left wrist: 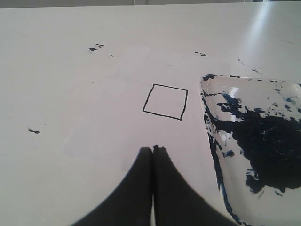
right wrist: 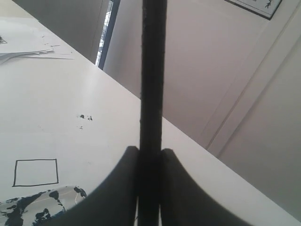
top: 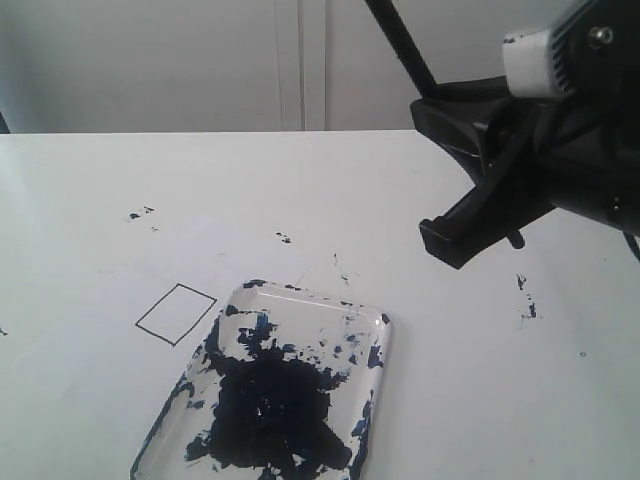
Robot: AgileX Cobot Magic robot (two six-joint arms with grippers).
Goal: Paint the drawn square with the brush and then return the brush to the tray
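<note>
On the white table (top: 450, 400) the tray (top: 384, 322) lies near the front, and its near end is cut off by the border of the exterior view. A big dark blue-black paint blotch (top: 275, 405) fills its middle, with splashes up to the rim. The drawn square (top: 176, 314) is just beside the far left corner of the tray. It does not touch the tray and it is blank inside. To the left of the square and behind it the surface is wide and bare, with only some small paint specks (top: 140, 213). The far edge of the table meets a pale wall.

The right gripper (right wrist: 150, 149) hangs high over the right side of the table, well apart from the tray. Its wrist view shows the grip: both fingers are pressed on the brush (right wrist: 153, 70), which stands up steeply between them, crosswise to the fingers. The hair end of the brush is not visible in any view. This view also shows loose paper sheets (right wrist: 28, 52) at a far part of the table.

The left gripper (left wrist: 153, 149) appears only in its own wrist view. Its two fingers are together with nothing between them, well above the table and near the square, with the tray to one side.
</note>
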